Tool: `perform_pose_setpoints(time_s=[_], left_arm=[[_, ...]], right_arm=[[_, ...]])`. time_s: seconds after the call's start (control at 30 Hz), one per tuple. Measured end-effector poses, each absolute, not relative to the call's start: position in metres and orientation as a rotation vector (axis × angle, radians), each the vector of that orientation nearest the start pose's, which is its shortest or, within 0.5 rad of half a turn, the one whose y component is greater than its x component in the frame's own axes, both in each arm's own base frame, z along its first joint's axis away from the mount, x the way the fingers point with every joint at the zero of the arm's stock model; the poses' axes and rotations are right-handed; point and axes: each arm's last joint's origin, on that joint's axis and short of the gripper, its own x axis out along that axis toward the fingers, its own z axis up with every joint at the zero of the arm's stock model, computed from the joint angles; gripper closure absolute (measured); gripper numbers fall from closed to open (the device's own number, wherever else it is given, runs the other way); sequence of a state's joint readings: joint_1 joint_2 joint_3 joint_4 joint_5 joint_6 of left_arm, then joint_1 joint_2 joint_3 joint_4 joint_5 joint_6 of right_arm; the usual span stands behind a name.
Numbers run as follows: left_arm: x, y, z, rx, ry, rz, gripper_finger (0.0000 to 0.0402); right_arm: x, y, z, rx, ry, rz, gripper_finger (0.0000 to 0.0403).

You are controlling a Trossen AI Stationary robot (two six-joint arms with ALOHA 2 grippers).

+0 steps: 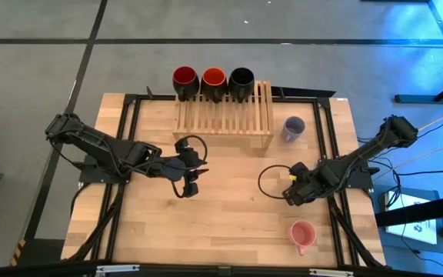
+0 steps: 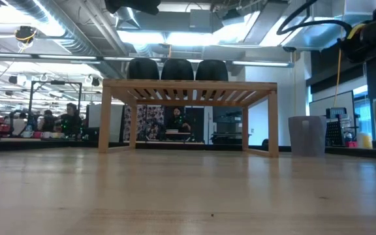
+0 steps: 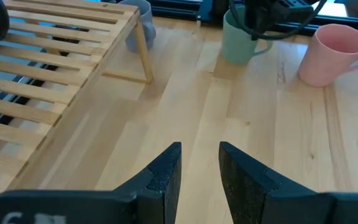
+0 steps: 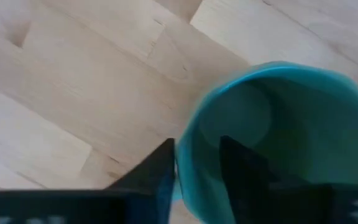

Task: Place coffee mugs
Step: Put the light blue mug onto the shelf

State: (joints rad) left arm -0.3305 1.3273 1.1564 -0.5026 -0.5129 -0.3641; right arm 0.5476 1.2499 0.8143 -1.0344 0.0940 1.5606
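The dark red (image 1: 184,79), red-orange (image 1: 214,79) and black (image 1: 241,78) mugs stand in a row on the far edge of the slatted wooden rack (image 1: 223,115). The lavender-blue mug (image 1: 294,128) stands upright on the table to the right of the rack. The pink mug (image 1: 303,234) stands near the front right. My right gripper (image 1: 292,192) is closing on the green mug (image 3: 240,43), which it hides in the high view. My left gripper (image 1: 191,183) hangs open and empty in front of the rack, its fingers (image 3: 166,174) a little apart. My right gripper straddles the green mug's rim wall (image 4: 188,134), one finger (image 4: 244,165) inside the mug and one (image 4: 160,165) outside. The fingers come from above, pointing down. The mug stays upright with its mouth up. In the left wrist view its bottom seems to be on the table.
The rack takes up the far middle of the table, with bare slats (image 3: 48,68) in front of the three mugs. Bare wood (image 1: 229,223) lies between the two arms. A black frame rail (image 1: 325,108) runs along the table's edges. People sit in the room beyond (image 2: 67,117).
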Motion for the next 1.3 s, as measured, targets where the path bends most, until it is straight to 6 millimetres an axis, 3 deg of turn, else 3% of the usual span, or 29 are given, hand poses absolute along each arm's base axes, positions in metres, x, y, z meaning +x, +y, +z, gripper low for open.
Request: perform_pose_setpoints(time_s=[0.2,0.47,0.63,0.87,1.1,1.3], left_arm=[[0.27,-0.077,0.319,-0.077,0.571,0.286,0.0299],[0.27,-0.078,0.319,-0.068,0.573,0.279,0.0299],[0.262,-0.079,0.329,-0.084,0.547,0.248,0.0299],[0.234,-0.079,0.352,-0.108,0.479,0.198,0.0299],[0.221,-0.074,0.362,-0.135,0.44,0.207,0.0299],[0.223,-0.074,0.36,-0.126,0.448,0.213,0.0299]], right_arm=[[0.172,0.102,0.204,0.763,1.31,-0.694,0.0386],[0.175,0.104,0.216,0.679,1.328,-0.602,0.0397],[0.187,0.109,0.252,0.59,1.234,-0.499,0.0398],[0.209,0.102,0.327,0.439,0.987,-0.33,0.0399],[0.238,0.073,0.39,0.216,0.814,-0.314,0.04],[0.276,0.039,0.42,0.039,0.897,-0.332,0.04]])
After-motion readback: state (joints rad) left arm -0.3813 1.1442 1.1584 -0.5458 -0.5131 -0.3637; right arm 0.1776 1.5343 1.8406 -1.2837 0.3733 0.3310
